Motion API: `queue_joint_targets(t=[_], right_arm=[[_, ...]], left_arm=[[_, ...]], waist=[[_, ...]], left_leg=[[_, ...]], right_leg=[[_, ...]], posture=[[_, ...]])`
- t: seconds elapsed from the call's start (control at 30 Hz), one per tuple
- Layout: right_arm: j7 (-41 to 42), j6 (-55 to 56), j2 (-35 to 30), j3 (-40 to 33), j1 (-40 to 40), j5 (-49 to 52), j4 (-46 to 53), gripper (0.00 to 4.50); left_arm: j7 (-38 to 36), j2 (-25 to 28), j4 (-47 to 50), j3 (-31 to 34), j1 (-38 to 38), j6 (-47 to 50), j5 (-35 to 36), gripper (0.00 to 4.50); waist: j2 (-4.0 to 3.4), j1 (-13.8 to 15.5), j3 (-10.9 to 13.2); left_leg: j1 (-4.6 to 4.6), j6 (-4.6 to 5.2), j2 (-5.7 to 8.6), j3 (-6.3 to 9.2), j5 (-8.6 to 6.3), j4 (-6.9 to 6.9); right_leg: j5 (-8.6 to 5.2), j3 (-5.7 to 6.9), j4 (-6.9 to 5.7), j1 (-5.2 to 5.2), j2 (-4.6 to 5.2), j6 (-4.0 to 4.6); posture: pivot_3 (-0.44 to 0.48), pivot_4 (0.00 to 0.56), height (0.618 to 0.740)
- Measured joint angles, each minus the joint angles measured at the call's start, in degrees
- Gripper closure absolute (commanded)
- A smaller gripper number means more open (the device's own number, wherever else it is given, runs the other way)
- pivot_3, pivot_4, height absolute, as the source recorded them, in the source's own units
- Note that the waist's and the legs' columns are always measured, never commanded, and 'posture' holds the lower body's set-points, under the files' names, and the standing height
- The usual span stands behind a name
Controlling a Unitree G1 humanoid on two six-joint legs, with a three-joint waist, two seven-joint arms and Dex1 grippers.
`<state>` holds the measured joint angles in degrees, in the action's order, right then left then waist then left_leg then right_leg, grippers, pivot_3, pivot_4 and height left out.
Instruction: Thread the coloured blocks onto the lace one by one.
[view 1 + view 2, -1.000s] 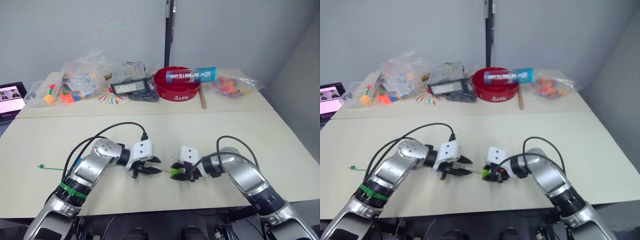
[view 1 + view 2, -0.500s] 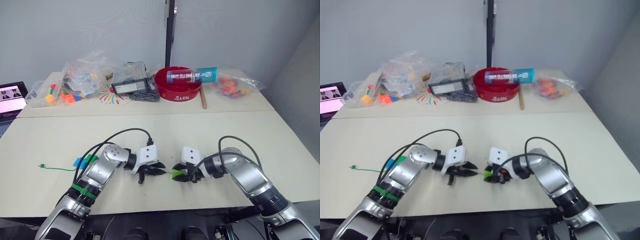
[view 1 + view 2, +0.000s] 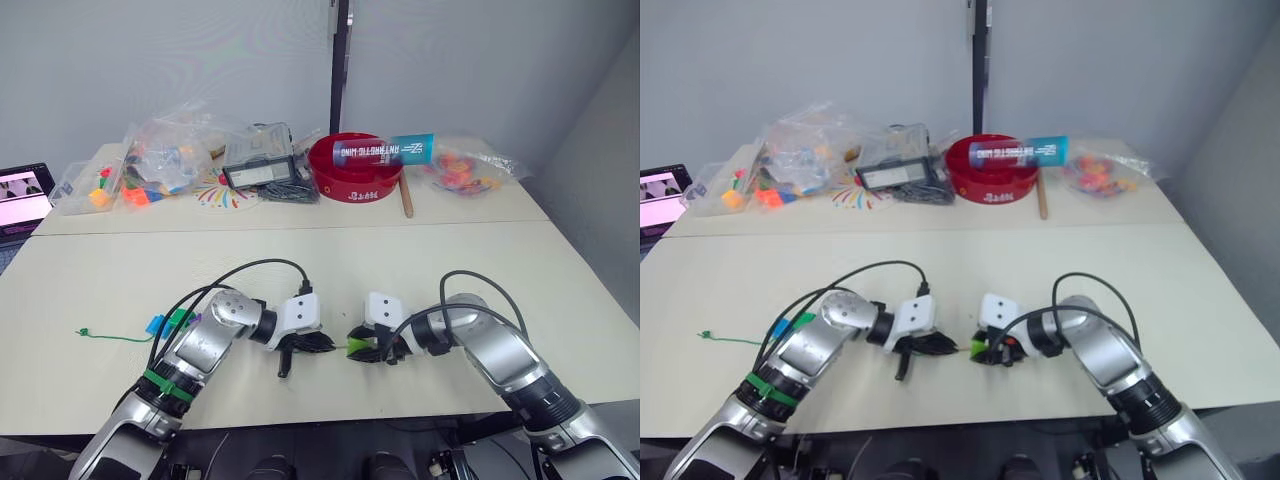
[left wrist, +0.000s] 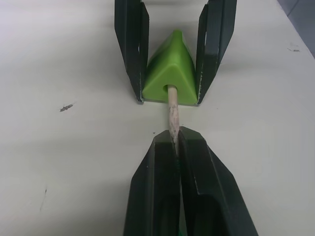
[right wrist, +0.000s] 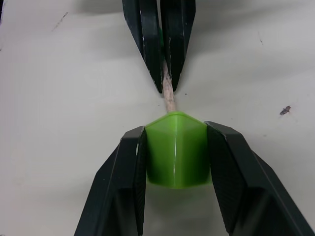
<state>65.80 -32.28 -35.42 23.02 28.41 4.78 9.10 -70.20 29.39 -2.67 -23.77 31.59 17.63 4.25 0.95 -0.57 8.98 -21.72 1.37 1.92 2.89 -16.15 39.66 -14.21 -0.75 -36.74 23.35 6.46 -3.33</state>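
Since a second ago our left gripper (image 4: pixel 173 147), pinching the lace tip (image 4: pixel 172 110), reached the light green block (image 5: pixel 175 147) | right gripper (image 5: pixel 175 162) clamps it | near table's front edge (image 3: pixel 330 415) | push straight through.

The scene is evenly and brightly lit from above, with no harsh glare. Soft, short shadows are cast beneath the arms onto the pale table (image 3: pixel 420 260). The head views are only moderately sharp. In the wrist views, the light green block (image 4: pixel 171 70) is in focus, while the nearest finger bases are slightly blurred.
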Motion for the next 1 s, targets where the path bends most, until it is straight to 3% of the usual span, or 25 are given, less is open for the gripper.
queue_joint_targets(t=[0.5, 0.83, 1.0], right_arm=[[-0.51, -0.98, 0.47, 0.69, 0.20, -0.15, 0.49, 3.19], [-0.74, -1.16, 0.61, 0.72, 0.21, -0.14, 0.50, 3.19], [-0.95, -1.11, 1.10, 1.03, 0.28, -0.07, 0.52, 3.19]], left_arm=[[1.49, -1.90, 4.17, -2.83, 1.81, 5.45, -2.74, 4.48], [2.46, -3.17, 2.32, 0.66, 0.56, 3.63, -0.26, 1.25], [0.90, -1.26, 3.44, 2.45, 0.60, 3.47, 2.49, 1.25]], waist=[[0.00, -0.07, 0.00], [0.00, -0.08, 0.00], [0.00, -0.34, 0.00]], left_leg=[[-0.01, 0.00, -0.01, 0.00, 0.00, 0.04], [-0.01, -0.01, -0.01, 0.02, 0.00, 0.07], [-0.02, -0.01, -0.04, 0.01, 0.00, 0.03]], right_leg=[[0.00, 0.00, 0.00, 0.01, -0.01, 0.00], [0.00, 0.00, 0.00, 0.00, -0.01, 0.00], [0.00, -0.02, -0.02, 0.09, -0.03, 0.00]], posture=[[0.000, 0.150, 0.740], [0.000, 0.150, 0.740], [0.000, 0.150, 0.740]])
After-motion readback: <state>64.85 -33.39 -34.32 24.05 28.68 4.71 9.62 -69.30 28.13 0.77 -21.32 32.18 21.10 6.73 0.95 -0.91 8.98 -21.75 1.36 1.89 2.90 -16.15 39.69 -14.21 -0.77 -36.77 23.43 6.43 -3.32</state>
